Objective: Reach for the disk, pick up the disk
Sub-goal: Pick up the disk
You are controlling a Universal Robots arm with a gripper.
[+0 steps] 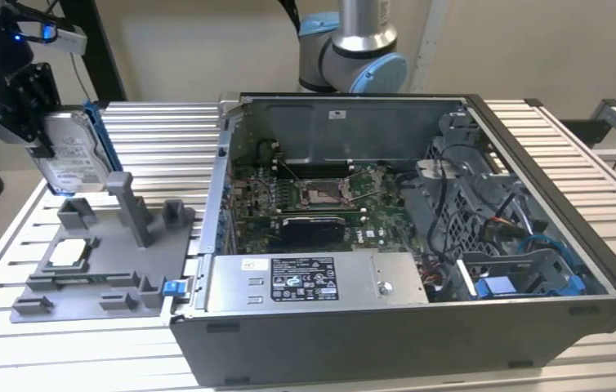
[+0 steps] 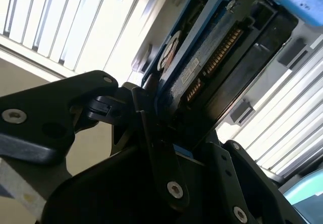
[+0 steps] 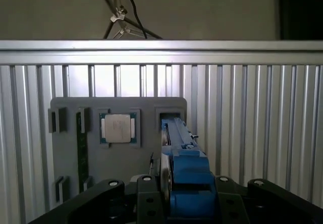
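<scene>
Above the tray (image 1: 99, 263), clear of it, the disk (image 1: 75, 169) hangs upright — its upper end clamped between the fingers of the gripper (image 1: 39, 135). Below, a chip (image 1: 70, 254) lies in the tray — an open case (image 1: 417, 327) beside.

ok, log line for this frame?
step: pick up | gripper: jaws shut on disk | disk: upright, held above grey tray | chip: lying in tray

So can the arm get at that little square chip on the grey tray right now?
Probably not yet. The way down to the chip on the grey tray looks open, but the jaws are shut on the hard drive, held upright, so they likely couldn't grip anything else.
</scene>
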